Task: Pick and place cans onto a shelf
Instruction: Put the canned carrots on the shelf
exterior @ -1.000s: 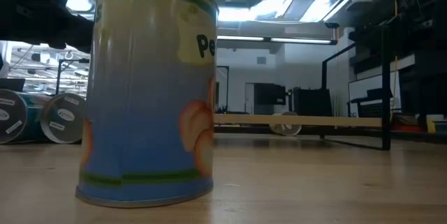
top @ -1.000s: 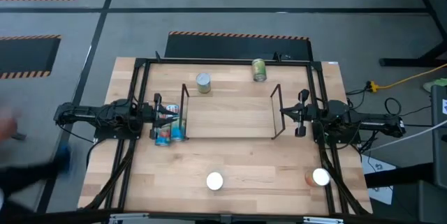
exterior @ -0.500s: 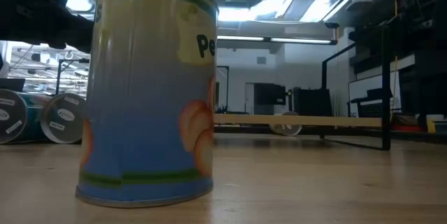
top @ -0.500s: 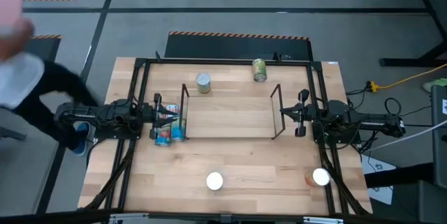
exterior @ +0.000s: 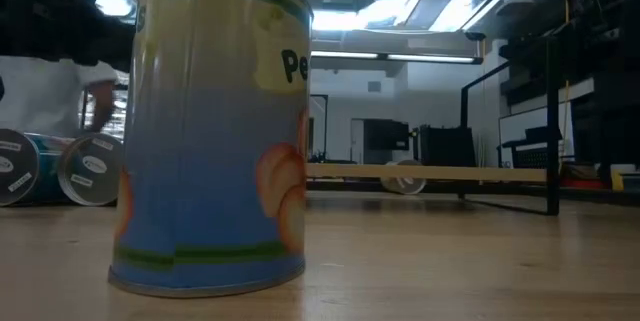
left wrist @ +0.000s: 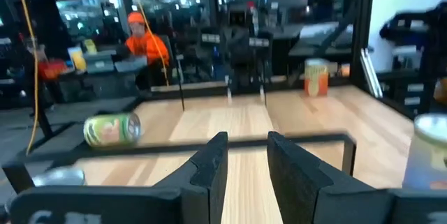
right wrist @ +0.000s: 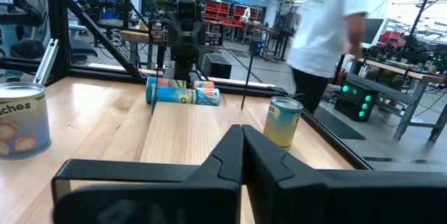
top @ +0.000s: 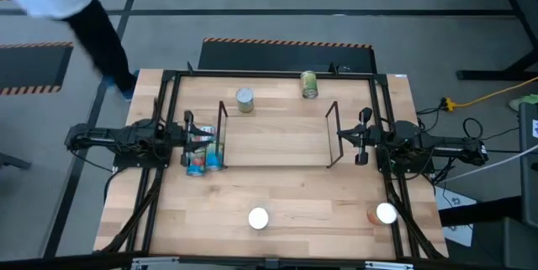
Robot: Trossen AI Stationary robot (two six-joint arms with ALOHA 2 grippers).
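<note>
The left gripper (top: pixel 188 133) has its jaws slightly apart and empty, at the left end of the wire shelf (top: pixel 277 166). The right gripper (top: pixel 353 139) has its jaws pressed together at the shelf's right end. Two cans (top: pixel 202 157) lie on their sides at the left end; the shelf's middle holds nothing. Other cans (top: pixel 245 100) stand on the table (top: pixel 286 194), and a person (right wrist: pixel 327 25) walks beyond it.

I see wood table (top: pixel 286 194): wire shelf (top: pixel 277 135) mid-table, cans (top: pixel 202 154) lying at its left end, three cans standing apart around.
</note>
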